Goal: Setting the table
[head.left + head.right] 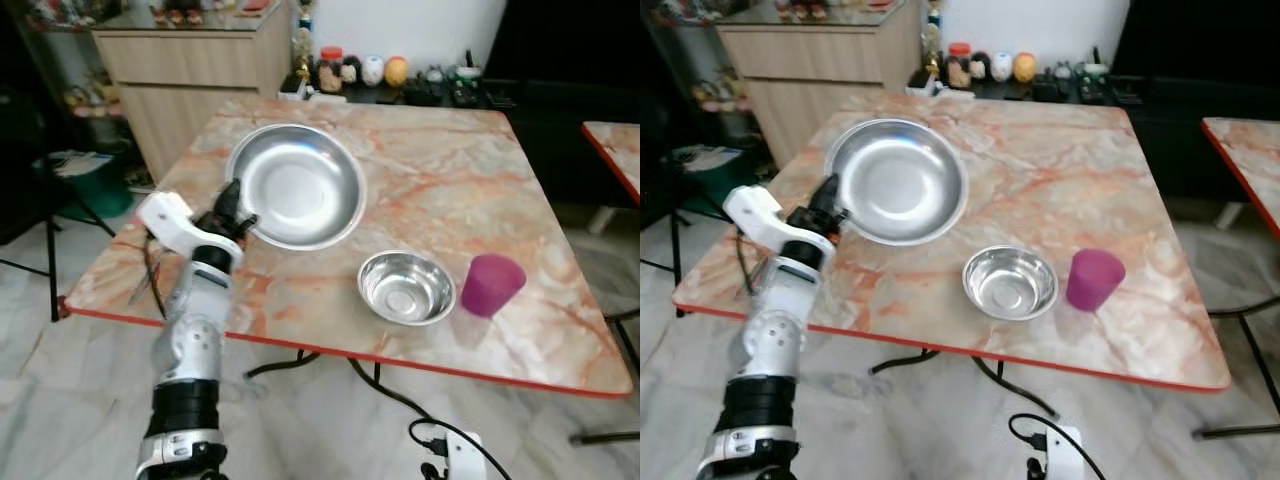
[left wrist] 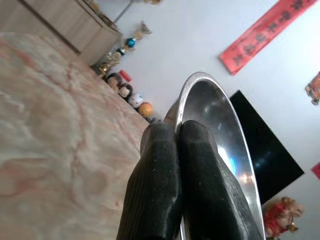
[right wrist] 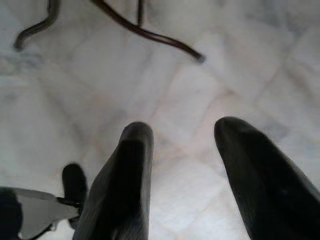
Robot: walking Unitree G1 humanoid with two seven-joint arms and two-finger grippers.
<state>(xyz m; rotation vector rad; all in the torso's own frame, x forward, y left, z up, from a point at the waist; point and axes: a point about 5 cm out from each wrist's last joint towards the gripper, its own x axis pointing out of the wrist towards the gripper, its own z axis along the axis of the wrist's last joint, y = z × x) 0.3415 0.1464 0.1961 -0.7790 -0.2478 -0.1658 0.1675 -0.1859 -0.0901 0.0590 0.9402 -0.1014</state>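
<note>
The left gripper (image 1: 236, 205) is clamped on the near-left rim of the big steel plate (image 1: 300, 185); its wrist camera shows the rim pinched between both fingers (image 2: 200, 180).

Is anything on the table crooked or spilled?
Nothing is spilled. The big steel plate is tipped a little because the left gripper pinches its near rim. The small bowl and purple cup stand upright.

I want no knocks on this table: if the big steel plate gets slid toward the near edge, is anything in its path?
Nothing visible: the left gripper pinches the large round steel plate, and marble lies bare before it. The small steel bowl and purple plastic cup sit off to the right.
</note>
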